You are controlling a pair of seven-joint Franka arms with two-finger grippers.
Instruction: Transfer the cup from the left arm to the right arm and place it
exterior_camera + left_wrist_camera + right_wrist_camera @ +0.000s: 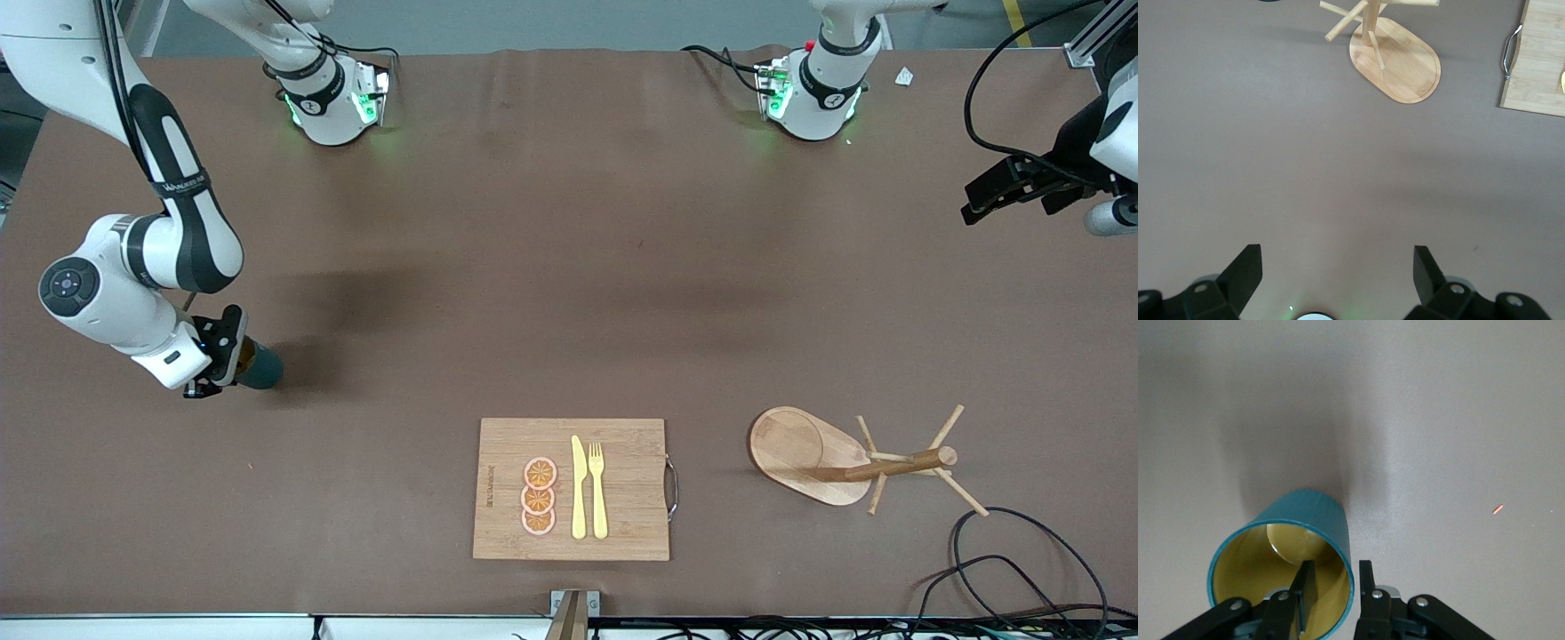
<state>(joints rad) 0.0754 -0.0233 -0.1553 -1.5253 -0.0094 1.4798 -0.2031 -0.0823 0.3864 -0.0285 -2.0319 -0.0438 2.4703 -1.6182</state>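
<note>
cup (260, 364): set on tabletop (551, 267) at right arm's end, rim straddled by right hand
right hand (1333, 583): fingers slightly parted astride cup wall
left hand (1338, 270): spread wide, empty, parked over bare tabletop

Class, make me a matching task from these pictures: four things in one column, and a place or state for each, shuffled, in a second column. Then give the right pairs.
Column 1
1. cup
2. fork
3. left pincer
4. mug tree

Column 2
A. open, holding nothing
B. on the cutting board, beside the knife
C. wooden, toward the left arm's end of the table
D. its rim between the right pincer fingers, toward the right arm's end of the table

Pairs: 1-D, 2-B, 3-A, 4-C
</note>
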